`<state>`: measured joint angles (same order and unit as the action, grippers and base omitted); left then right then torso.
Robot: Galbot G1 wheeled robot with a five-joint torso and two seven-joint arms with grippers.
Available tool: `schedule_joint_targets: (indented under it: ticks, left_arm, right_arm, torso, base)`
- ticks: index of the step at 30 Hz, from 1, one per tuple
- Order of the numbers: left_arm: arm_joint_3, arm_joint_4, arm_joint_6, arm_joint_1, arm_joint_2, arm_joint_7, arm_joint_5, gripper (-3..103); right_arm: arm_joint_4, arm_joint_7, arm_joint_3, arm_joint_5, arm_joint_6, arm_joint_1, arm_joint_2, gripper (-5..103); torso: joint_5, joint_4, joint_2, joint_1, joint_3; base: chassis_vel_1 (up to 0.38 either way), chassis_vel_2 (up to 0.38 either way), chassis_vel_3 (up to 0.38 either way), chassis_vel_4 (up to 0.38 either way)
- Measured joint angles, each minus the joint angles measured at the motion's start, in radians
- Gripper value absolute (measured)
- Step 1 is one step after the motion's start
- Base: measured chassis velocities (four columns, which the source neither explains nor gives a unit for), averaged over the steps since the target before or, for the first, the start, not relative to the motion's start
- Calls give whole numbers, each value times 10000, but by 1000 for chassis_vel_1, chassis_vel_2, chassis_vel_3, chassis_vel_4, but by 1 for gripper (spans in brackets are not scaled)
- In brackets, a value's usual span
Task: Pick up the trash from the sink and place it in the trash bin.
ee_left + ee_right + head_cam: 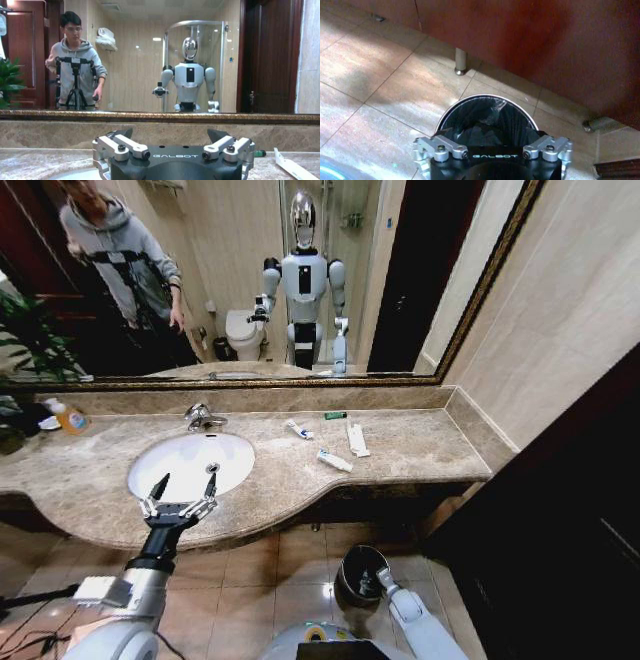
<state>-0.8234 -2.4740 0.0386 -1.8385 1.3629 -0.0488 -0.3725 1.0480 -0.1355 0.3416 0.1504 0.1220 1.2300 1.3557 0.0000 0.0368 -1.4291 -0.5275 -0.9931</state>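
Note:
The white oval sink [175, 458] is set in the marble counter, with a chrome tap [203, 417] behind it. My left gripper [185, 482] hovers open over the basin's front rim and holds nothing; it is also seen from its wrist [170, 135]. Trash lies on the counter right of the basin: a white-and-blue tube [300, 430], a dark green stick [335, 415], a flat white wrapper [357, 440] and a white tube [335, 461]. The black trash bin [352, 565] stands on the floor below. My right gripper [378, 576] hangs open just above its mouth [487, 116].
A clear bottle of orange liquid [68, 417] stands at the counter's far left, next to a plant [25, 340]. A mirror [300, 270] spans the wall behind. A dark wooden door [560, 520] lies to the right, and tiled floor [380, 82] surrounds the bin.

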Motion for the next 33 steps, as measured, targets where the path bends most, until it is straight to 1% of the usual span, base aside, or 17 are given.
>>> schedule_joint_targets:
  ticks: [1,3,8,11,12,15,16,18,19,20,22,24,26,28,29,31,33]
  left_arm:
    - [0,0,0,0,0,0,0,100]
    - [0,0,0,0,0,0,0,100]
    - [0,0,0,0,0,0,1,100]
    - [0,1,0,0,0,0,0,100]
    - [0,1,0,0,0,0,0,100]
    - [-1,0,0,0,0,0,0,100]
    - [-1,0,0,0,0,0,0,100]
    - [0,1,0,0,0,0,0,100]
    - [0,0,0,0,0,0,0,100]
    - [0,0,0,0,0,0,0,100]
    - [0,0,0,0,0,-1,0,100]
    - [0,0,0,0,0,0,0,100]
    - [0,0,0,0,0,0,0,100]
    - [0,0,0,0,0,0,0,100]
    - [0,0,0,0,0,0,0,100]
    - [0,0,0,0,0,0,0,100]
    - [0,0,0,0,0,0,0,100]
  right_arm:
    - [0,0,0,0,0,0,0,95]
    - [392,39,77,-79,78,232,-22,100]
    - [1089,189,213,-300,207,591,-53,100]
    - [2335,469,402,-990,290,1237,-166,100]
    - [2335,469,402,-990,290,1237,-166,100]
    - [4503,781,954,-2046,191,2285,-211,100]
    - [4503,781,954,-2046,191,2285,-211,100]
    - [6245,881,1556,-2573,0,3402,-106,100]
    - [6707,947,1667,-2633,-102,3712,-64,100]
    - [6707,947,1667,-2633,-102,3712,-64,100]
    - [8299,1125,1932,-2727,-324,4643,108,100]
    - [9436,1171,2042,-2726,-331,5147,357,100]
    - [9774,1179,2073,-2702,-327,5261,438,100]
    - [10751,1222,2073,-2644,-219,5471,580,100]
    - [11316,1250,1993,-2647,-77,5458,566,100]
    - [11565,1259,1940,-2670,38,5372,532,100]
    - [11960,1280,1788,-2920,437,4789,299,100]
  torso:
    - [0,0,0,0,0]
    - [0,1,0,0,0]
    - [1,1,0,0,0]
    - [1,1,0,0,0]
    - [1,1,0,0,0]
    - [3,3,0,0,0]
    - [3,3,0,0,0]
    - [-6,0,-1,0,0]
    - [3,-1,0,0,1]
    - [3,-1,0,0,1]
    - [-3,-1,-2,1,1]
    - [0,-1,-2,1,1]
    - [-2,-1,-2,1,1]
    - [0,-1,-1,1,1]
    - [-2,-1,-2,1,1]
    - [-1,-1,-2,1,1]
    - [-3,-2,-2,1,1]
  base:
    - [0,0,0,0]
    - [0,0,0,0]
    - [0,0,0,0]
    - [0,0,0,0]
    - [0,0,0,0]
    - [0,0,0,0]
    - [0,0,0,0]
    - [0,0,0,0]
    - [0,0,0,0]
    - [0,0,0,0]
    - [0,0,0,0]
    - [0,0,0,0]
    - [0,0,0,0]
    - [0,0,0,0]
    - [0,0,0,0]
    - [0,0,0,0]
    - [0,0,0,0]
